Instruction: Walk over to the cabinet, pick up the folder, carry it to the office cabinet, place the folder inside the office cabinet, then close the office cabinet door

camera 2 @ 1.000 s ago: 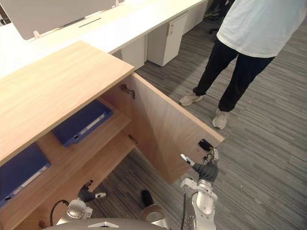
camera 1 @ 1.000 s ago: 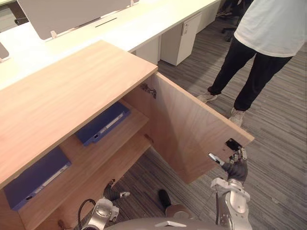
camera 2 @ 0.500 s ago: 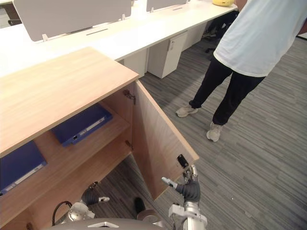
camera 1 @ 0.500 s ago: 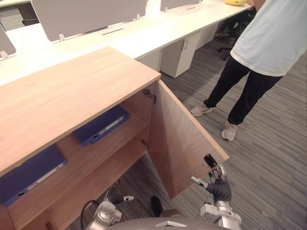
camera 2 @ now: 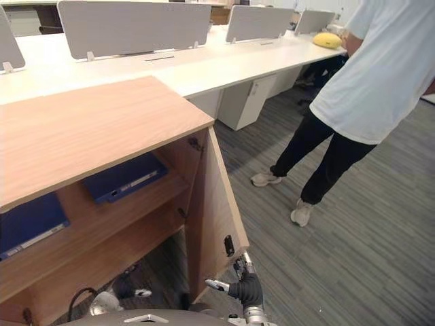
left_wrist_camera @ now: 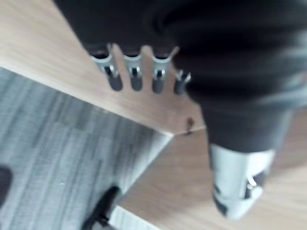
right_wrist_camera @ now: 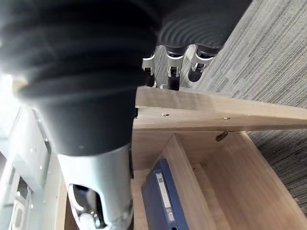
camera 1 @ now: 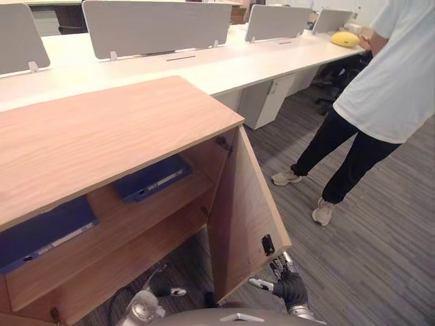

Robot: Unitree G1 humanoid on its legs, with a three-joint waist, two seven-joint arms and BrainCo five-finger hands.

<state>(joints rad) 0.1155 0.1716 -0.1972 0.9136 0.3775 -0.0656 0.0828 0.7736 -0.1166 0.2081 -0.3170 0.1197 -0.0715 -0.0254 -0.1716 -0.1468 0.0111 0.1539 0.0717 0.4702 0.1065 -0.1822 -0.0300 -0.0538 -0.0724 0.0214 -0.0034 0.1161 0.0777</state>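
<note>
Office cabinet (camera 1: 102, 129): wood, door (camera 1: 241, 210) standing roughly square to the front. Blue folder (camera 1: 153, 180) lies flat on the upper shelf (camera 1: 136, 217) near the hinge side, with a second blue folder (camera 1: 44, 231) further left on the same shelf. Right hand (camera 1: 291, 286) is at the door's free upper corner, fingers straight on the outer face, thumb spread. Left hand (camera 1: 160, 288) hangs low by the cabinet base, fingers straight, holding nothing. Grey striped carpet (camera 1: 380, 272). Long white worktop (camera 1: 224, 64) with grey divider screens (camera 1: 156, 27) stands behind. Person (camera 1: 380, 88) stands at right.
</note>
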